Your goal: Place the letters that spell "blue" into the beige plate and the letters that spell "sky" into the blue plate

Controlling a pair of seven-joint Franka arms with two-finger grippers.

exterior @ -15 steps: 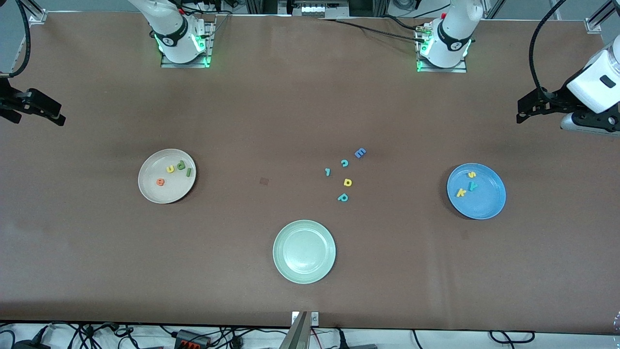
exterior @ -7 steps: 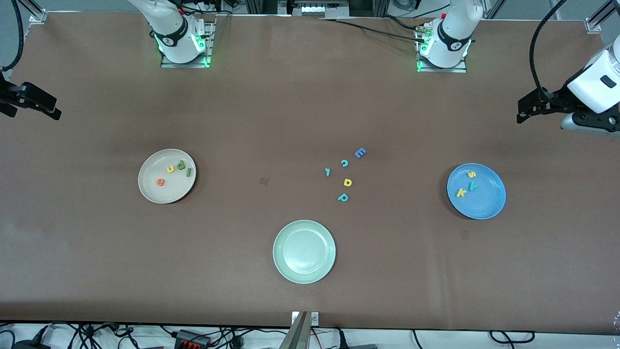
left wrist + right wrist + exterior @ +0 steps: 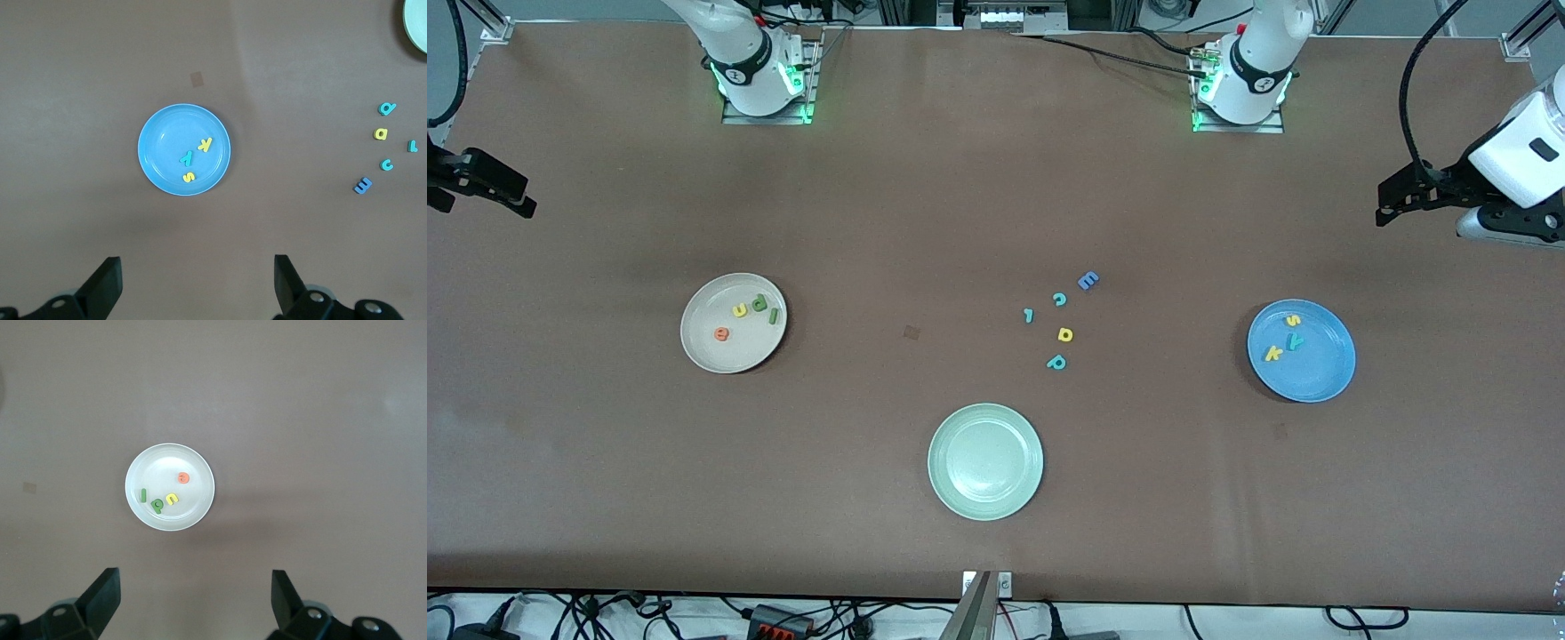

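The beige plate (image 3: 734, 356) (image 3: 195, 499) holds the orange e (image 3: 721, 334), yellow u (image 3: 739, 310), green b (image 3: 759, 303) and dark green l (image 3: 774, 316). In the blue plate (image 3: 1323, 371) (image 3: 160, 143) lie the yellow s (image 3: 1294, 321), teal y (image 3: 1295, 341) and yellow k (image 3: 1273, 354). My right gripper (image 3: 511, 197) (image 3: 193, 577) hangs open and empty, high over the right arm's end of the table. My left gripper (image 3: 1383, 206) (image 3: 197, 267) hangs open and empty over the left arm's end.
A pale green plate (image 3: 985, 498) sits nearest the front camera. Loose letters lie mid-table: a blue E (image 3: 1088, 281), teal c (image 3: 1059, 299), a small teal piece (image 3: 1029, 315), yellow d (image 3: 1064, 334) and teal p (image 3: 1056, 362).
My right gripper has drawn back a little toward the right arm's end of the table. The left arm, plates and letters have not moved.
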